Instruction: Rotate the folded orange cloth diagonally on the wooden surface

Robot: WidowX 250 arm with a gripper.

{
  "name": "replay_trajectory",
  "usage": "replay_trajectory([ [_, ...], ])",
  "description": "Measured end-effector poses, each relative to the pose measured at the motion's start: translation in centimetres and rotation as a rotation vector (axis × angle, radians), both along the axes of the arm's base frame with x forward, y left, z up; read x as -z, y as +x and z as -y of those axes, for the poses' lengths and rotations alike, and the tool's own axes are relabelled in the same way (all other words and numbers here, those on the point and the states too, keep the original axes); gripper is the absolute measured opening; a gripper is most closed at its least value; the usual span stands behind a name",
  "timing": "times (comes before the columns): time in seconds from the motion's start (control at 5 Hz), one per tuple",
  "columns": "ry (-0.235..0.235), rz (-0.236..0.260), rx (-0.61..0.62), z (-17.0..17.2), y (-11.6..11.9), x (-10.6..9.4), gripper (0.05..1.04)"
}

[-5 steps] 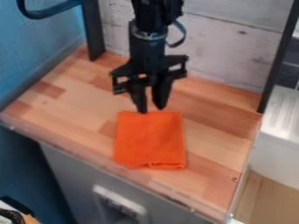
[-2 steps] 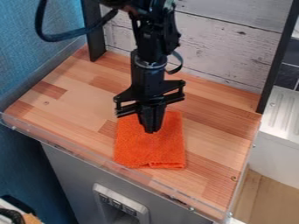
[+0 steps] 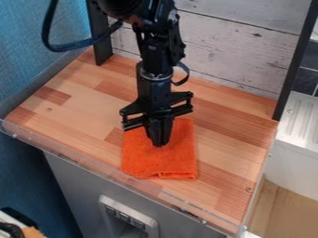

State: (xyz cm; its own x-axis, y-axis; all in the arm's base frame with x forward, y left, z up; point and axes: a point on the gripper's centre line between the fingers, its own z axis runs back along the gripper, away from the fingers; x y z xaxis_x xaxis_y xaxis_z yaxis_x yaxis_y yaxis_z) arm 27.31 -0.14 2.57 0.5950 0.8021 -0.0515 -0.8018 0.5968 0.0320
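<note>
Your pincer hangs down over the orange cloth, its fingers drawn narrow, close against each other. Its tips meet the upper part of the cloth in the view, about on the cloth's middle line; you cannot tell from here whether they press on it or have any of it between them. The cloth lies flat on the wooden surface, near the middle, as a rough rectangle, with layers showing at its near edge. Your black arm comes in from the top edge, and a dark cable loops out to its left. Behind the surface you have a wall of pale planks between two black posts, and a blue wall stands at the left. A clear strip edges the front of the surface, above a grey panel. To the right, beside the surface, you see a white ridged tray, with dark tiles behind it.
</note>
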Motion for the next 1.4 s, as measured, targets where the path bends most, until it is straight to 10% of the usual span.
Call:
replay_trajectory([
  [0.6,-0.049,0.052,0.084,0.6,0.3,1.5,0.063],
  [1.4,-0.010,0.118,0.630,4.2,0.0,1.8,0.063],
])
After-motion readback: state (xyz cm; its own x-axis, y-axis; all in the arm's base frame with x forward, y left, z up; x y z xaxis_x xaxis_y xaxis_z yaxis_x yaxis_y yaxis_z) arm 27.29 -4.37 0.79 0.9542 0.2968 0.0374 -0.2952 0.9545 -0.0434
